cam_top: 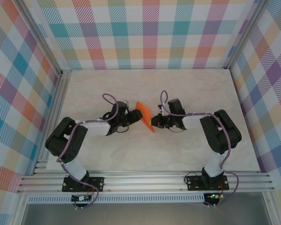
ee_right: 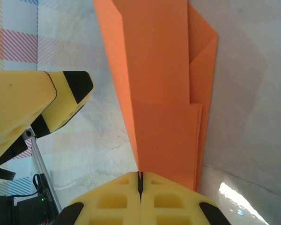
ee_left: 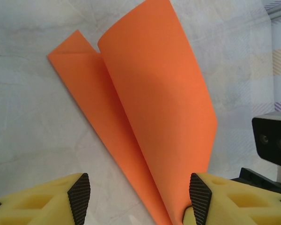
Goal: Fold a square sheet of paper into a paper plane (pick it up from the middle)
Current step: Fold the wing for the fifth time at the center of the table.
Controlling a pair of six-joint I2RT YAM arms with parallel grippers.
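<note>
Between the two arms, near the middle of the tabletop (cam_top: pixel 187 93), the orange paper (cam_top: pixel 145 117) sits partly folded into a long, narrow shape. The right tool (ee_right: pixel 140 183) is pinched fully shut on one end of it, its two yellow fingers pressed together with the stacked layers running out from the seam. That grip seems meant to anchor the folds so they neither slide nor spring apart while the other arm works. From the right wrist, a narrower folded strip shows along the paper's right-hand edge, with a slanted corner fold at the far end. The left tool (ee_left: pixel 139 201) stands at a middling width and holds nothing. Its black pads (ee_left: pixel 79 197) sit on either side of the paper, and the loose upper flap curls up between them. The pad on the right side of that view is just beside the flap's lower edge; whether it touches cannot be told. This straddling stance probably suits lining up on the raised flap to press it down into a crease. The bottom layer lies flat on the tabletop, a small triangular fold at its far corner. So the paper lies directly between the tools, clamped at one end by the right and bracketed from the opposite side by the left.
</note>
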